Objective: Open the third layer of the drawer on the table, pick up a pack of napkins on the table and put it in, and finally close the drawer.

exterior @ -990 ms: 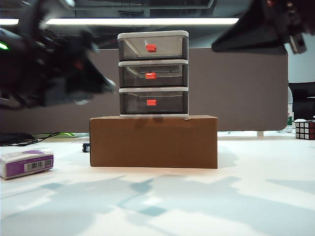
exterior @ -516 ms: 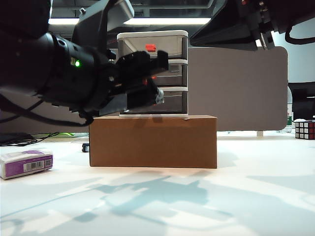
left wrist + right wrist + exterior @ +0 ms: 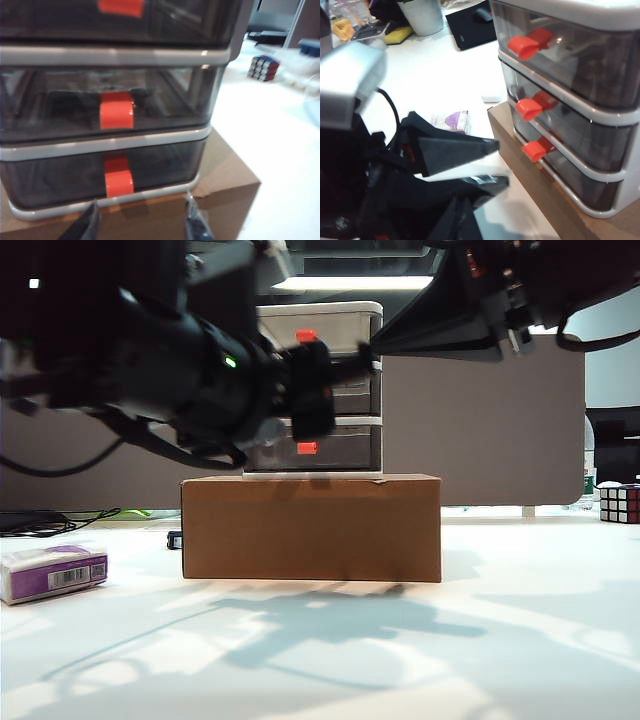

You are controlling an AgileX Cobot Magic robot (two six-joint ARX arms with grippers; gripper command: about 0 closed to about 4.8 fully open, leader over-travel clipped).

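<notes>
The drawer cabinet (image 3: 350,315) stands on a brown cardboard box (image 3: 312,528). All three of its smoky drawers are closed. The third layer (image 3: 60,175) is the lowest, with a red handle (image 3: 119,182). My left gripper (image 3: 142,227) is open and empty, facing the cabinet front just below that handle without touching it. In the exterior view the left gripper (image 3: 308,400) covers the drawers' left half. My right gripper (image 3: 385,338) hangs shut beside the cabinet's upper right and holds nothing. The pack of napkins (image 3: 55,572) lies on the table (image 3: 520,640) at the far left. The pack of napkins (image 3: 452,121) also shows beyond the left arm.
A Rubik's cube (image 3: 620,504) sits at the table's right edge. A small white oval case (image 3: 491,97) lies beside the box. Cables (image 3: 50,520) run along the back left. A grey partition stands behind the cabinet.
The left arm has swung from the far left to the front of the cabinet, so its gripper faces the drawers. The right arm has come down and leftwards toward the cabinet's top right.
</notes>
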